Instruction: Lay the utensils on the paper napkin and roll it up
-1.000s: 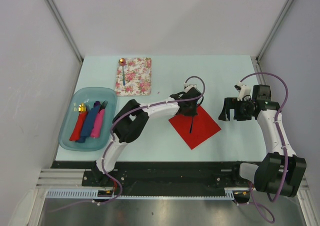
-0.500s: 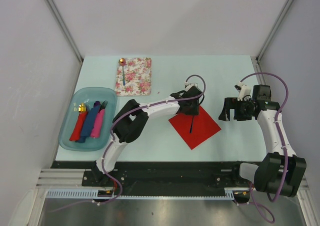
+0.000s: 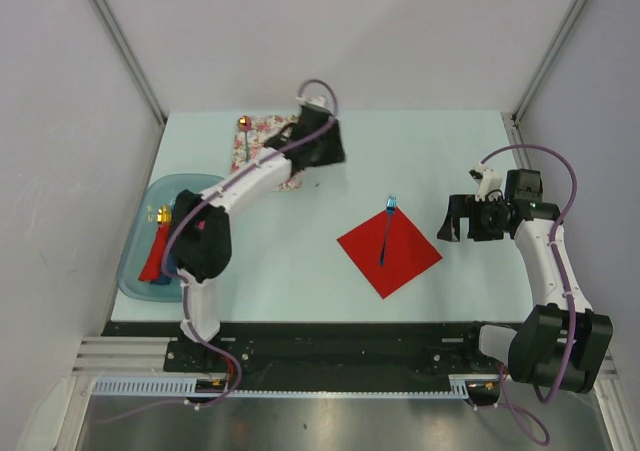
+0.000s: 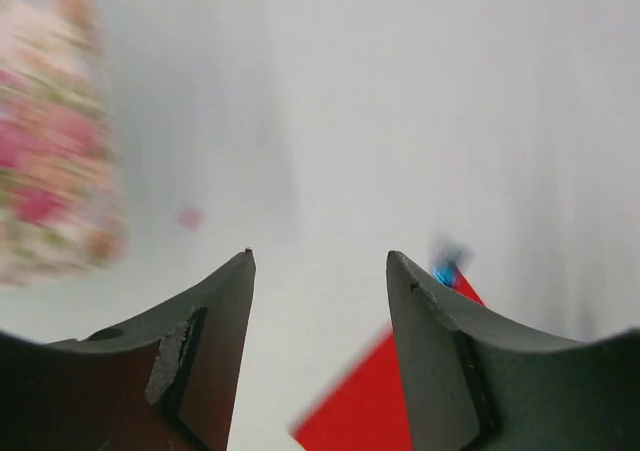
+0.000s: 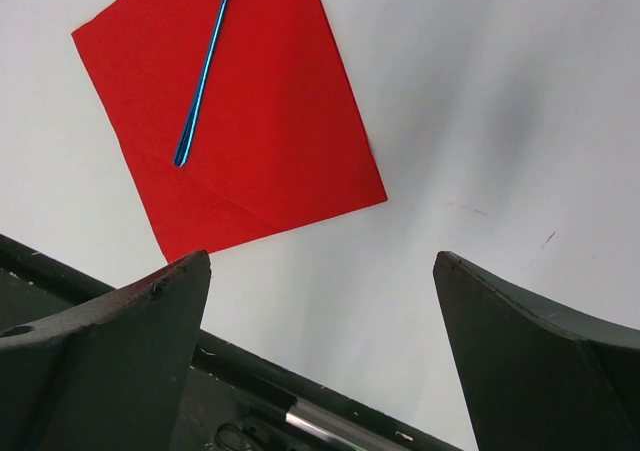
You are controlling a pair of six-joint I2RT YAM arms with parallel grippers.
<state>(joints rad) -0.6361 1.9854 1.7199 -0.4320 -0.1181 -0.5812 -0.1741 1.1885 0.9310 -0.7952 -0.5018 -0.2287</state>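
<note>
Metallic blue fork lies on the square red paper napkin; thin red-gold-headed spoon sits on a floral mat well left of it. Left gripper parted, right gripper wide, both empty.

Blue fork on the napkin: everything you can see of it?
The blue fork is slim, glossy metallic blue, with a thin straight handle. It lies flat on the red napkin, running from the far corner to about the middle, its head poking past that corner over the table. Nothing grips it.
</note>
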